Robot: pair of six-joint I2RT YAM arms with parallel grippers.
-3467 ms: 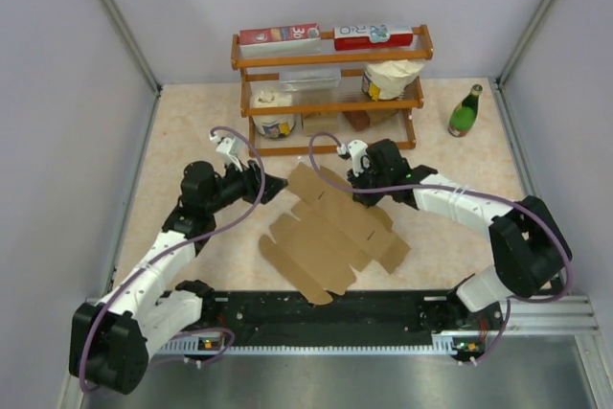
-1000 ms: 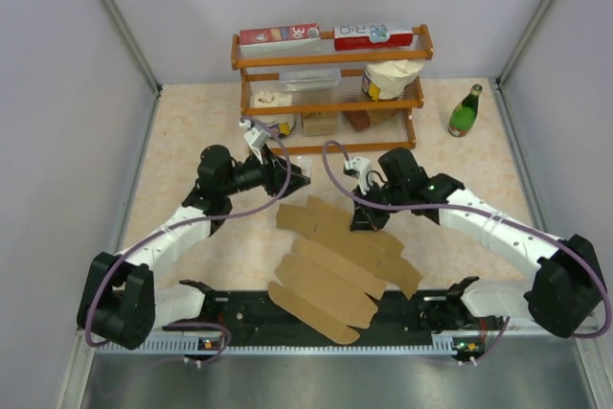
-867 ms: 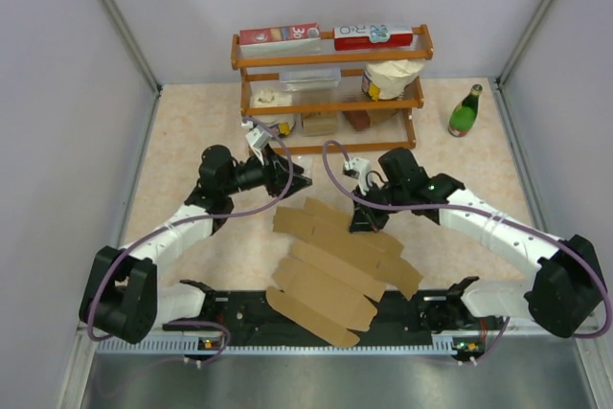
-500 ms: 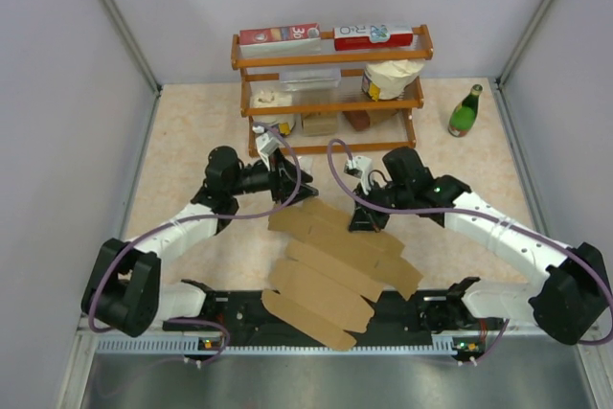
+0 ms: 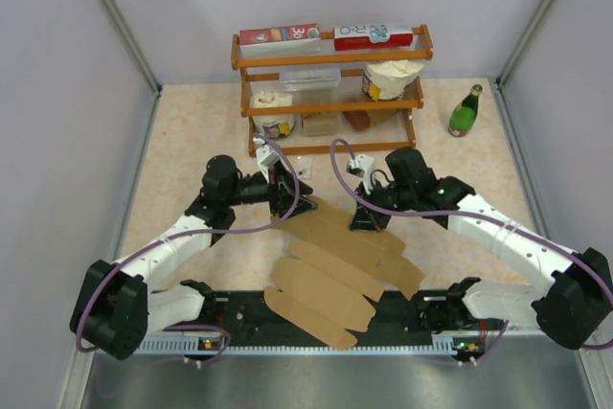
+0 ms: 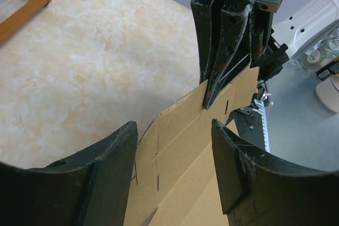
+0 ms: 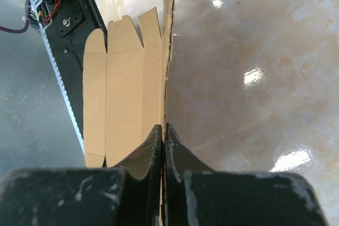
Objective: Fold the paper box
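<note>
Plain brown cardboard die-cut blank, the paper box (image 5: 337, 258), is held up unfolded over the beige marble-patterned table (image 5: 192, 131), between the two arms. Creased panels, slots and rounded tabs are visible. Its near flaps reach over the black rail (image 5: 239, 311) along the table's near edge.

On the right gripper (image 5: 368, 221) the jaws are pressed together, pinching the far edge of the blank. In the right wrist view the sheet's edge runs straight out from between the two fingers, and the panels spread to the left of that view.

On the left gripper (image 5: 289, 200) the jaws stand apart and hold nothing. In the left wrist view the far-left part of the blank sits in the gap between the two fingers; contact with either finger cannot be told. The other arm's closed fingertips show straight ahead, clamped on the same far edge.

Surroundings: a wooden shelf rack (image 5: 330, 62) stands at the far side of the table. On its top shelf, the red-and-white left carton (image 5: 278, 36) shows digits that read "30". The red-and-white right carton (image 5: 374, 37) has print too small to read. A green glass bottle (image 5: 465, 112) stands upright to the right of the rack; its label is unreadable.
</note>
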